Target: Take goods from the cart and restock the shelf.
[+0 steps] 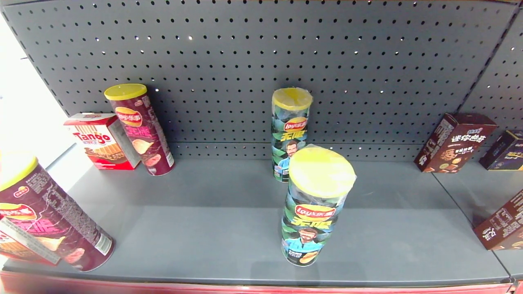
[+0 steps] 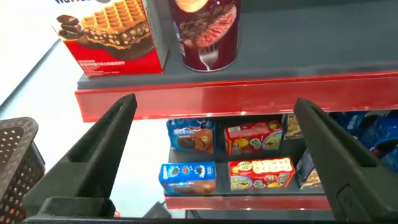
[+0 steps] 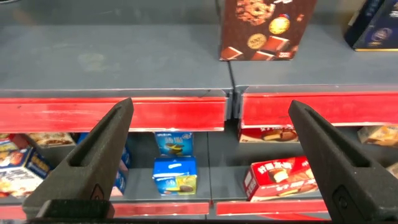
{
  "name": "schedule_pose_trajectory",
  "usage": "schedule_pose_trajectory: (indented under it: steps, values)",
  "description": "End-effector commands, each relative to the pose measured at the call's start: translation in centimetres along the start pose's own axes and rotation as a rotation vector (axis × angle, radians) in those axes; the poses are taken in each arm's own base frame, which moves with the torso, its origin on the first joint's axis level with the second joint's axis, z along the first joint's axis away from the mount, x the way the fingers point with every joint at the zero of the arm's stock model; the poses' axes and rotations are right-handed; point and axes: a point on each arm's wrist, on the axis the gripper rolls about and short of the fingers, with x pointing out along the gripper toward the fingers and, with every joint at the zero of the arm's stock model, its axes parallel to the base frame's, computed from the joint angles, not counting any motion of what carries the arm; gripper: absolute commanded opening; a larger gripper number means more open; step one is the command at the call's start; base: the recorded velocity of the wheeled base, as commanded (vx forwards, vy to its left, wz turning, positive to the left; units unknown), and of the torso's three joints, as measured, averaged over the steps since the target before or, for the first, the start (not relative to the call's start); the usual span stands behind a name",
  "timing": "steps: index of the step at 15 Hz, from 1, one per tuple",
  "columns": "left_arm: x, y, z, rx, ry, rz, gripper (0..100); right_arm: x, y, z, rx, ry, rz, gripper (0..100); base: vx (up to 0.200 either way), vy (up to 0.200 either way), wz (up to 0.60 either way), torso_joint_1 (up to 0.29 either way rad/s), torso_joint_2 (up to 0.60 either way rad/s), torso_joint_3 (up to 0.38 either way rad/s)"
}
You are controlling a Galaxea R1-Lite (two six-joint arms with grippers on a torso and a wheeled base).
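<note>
**A:** Where is the open room on the shelf?

**B:** The widest bare stretch is at the front. It runs from the front maroon chip can at the left edge to the front green chip can, which stands upright near the red front lip. A second gap runs from that green can to the brown box at the right front.

**A:** And further back?

**B:** The rear green chip can stands straight behind the front one, near the pegboard back. The rear maroon chip can is at the back left, just beside a red-and-white wafer box. A brown biscuit box stands at the back right.

**A:** What about the labels?

**B:** All four cans have yellow lids. The green cans show a figure in a blue shirt, and the maroon cans show chips. I leave the print unread.

**A:** And the pincers?

**B:** Both are spread wide. The left pincer is in front of the red lip, below the front maroon can and a front wafer box, with a black mesh basket to one side. The right pincer is in front of the lip near the seam between two shelf boards. A lower shelf behind holds blue and red boxes.
</note>
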Motion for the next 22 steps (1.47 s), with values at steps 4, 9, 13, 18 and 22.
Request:
schedule_pose_trajectory:
  steps: [4, 9, 13, 18, 22]
  values:
    - [0.0, 0.0, 0.0, 0.007, -0.002, -0.003, 100, 2.1, 0.2, 15.7, 0.027, -0.123, 0.074, 100, 0.0, 0.0, 0.0, 0.0, 0.0, 0.0]
    - [0.0, 0.0, 0.0, 0.0, 0.001, -0.003, 100, 10.1, 2.7, 19.4, -0.139, 0.068, 0.422, 100, 0.0, 0.0, 0.0, 0.0, 0.0, 0.0]
    - [0.0, 0.0, 0.0, 0.0, 0.001, -0.005, 100, 12.6, 5.3, 18.4, -0.175, 0.174, 0.589, 100, 0.0, 0.0, 0.0, 0.0, 0.0, 0.0]
    - [0.0, -0.1, 0.0, -0.002, -0.004, -0.041, 100, 14.5, 8.9, 15.7, -0.225, 0.318, 0.765, 100, 0.0, 0.0, 0.0, 0.0, 0.0, 0.0]
    - [0.0, -0.1, 0.0, 0.0, -0.005, -0.051, 100, 15.4, 10.6, 14.8, -0.242, 0.348, 0.815, 100, 0.0, 0.0, 0.0, 0.0, 0.0, 0.0]
